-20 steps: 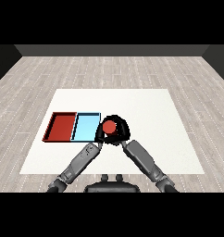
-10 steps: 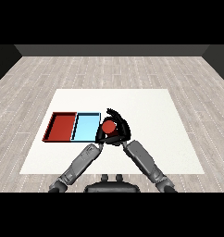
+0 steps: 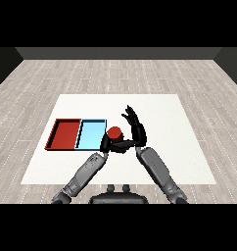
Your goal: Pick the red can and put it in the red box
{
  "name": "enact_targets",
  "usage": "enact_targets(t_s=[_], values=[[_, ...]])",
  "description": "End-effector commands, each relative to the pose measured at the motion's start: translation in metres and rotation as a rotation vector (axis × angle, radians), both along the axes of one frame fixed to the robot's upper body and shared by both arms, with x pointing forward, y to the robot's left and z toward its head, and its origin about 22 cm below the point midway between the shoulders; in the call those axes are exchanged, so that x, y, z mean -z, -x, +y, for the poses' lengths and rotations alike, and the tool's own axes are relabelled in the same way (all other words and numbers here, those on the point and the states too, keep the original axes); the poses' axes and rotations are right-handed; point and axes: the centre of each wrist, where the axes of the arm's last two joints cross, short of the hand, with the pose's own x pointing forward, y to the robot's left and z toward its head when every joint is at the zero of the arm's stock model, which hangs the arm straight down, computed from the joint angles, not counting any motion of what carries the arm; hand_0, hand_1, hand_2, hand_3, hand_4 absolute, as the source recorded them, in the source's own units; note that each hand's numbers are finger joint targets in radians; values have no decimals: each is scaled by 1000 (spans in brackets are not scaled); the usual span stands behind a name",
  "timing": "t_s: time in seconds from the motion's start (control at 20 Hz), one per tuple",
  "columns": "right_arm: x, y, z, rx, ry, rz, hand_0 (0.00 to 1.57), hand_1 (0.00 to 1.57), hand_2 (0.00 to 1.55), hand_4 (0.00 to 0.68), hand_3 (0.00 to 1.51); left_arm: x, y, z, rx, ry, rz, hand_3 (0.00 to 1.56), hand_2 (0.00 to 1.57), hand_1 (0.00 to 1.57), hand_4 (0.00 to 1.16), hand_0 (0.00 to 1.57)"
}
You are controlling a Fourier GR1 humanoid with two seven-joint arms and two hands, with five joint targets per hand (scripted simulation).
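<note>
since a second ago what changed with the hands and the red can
The right hand has let go of the red can: it was wrapped round it, and now its fingers are straightened and lifted away to the right. The left hand now curls round the can, which has shifted slightly left. The red tray and light blue tray stayed put.

Right robot hand (image 3: 135, 128) raised, fingers straight; left robot hand (image 3: 106, 144) curled low.
</note>
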Motion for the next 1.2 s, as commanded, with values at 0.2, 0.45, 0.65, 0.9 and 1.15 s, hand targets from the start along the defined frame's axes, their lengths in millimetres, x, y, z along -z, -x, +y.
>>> enact_targets(t_s=[0.2,0.45,0.65,0.9,1.15], values=[[-57,-5,-41,128,-65,-113,0,0,0,0,0,5,-10,27,-62,7,29,1455,1561,1571,1115,1571],[-45,21,-77,182,-98,-49,0,0,0,0,0,0,-4,59,-97,-16,-20,1462,1571,1571,1130,1571],[-3,26,-128,236,-99,-40,0,0,0,0,0,-10,-6,79,-154,-66,-71,1460,1571,1571,1121,1571],[14,40,-161,279,-5,39,0,0,0,0,0,-54,-32,113,-234,-160,-67,1450,1551,1571,1111,1571],[67,48,-169,306,5,115,0,0,0,0,0,-54,-38,136,-302,-263,-74,1416,1550,1571,1135,1571]])
